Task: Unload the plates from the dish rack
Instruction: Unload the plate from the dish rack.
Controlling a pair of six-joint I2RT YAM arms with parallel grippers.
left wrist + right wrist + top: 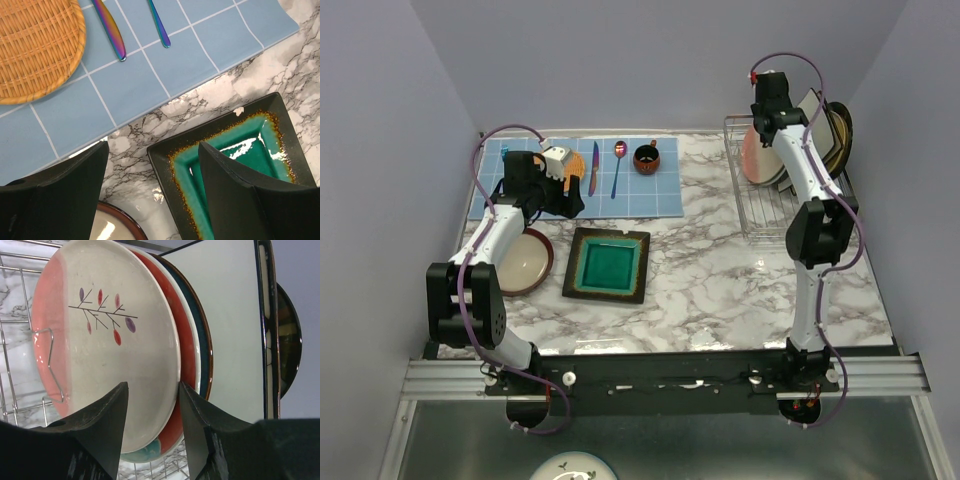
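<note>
Left gripper [152,150]: spread wide and holding nothing. I have it hovering over the table [720,290] at the near edge of the blue mat [150,75].
Under it: a teal square plate [235,150] to one side and a red-rimmed plate [525,262] to the other, both flat on the marble and apart from each other.
Right gripper [152,387]: up at the rack [765,215], jaws apart astride the rim of the front plate [110,340]. I cannot tell whether the pads touch it.
Front plate: cream and pink with a twig pattern, on edge against a wire prong.
Behind it: a red plate [186,350], a dark teal one [204,350], a white square plate [230,330] and a dark plate [290,340], all upright in the rack.
Rack: far right of the table.
On the mat: woven round [35,45], knife [593,168], spoon [618,165], cup [646,157].
</note>
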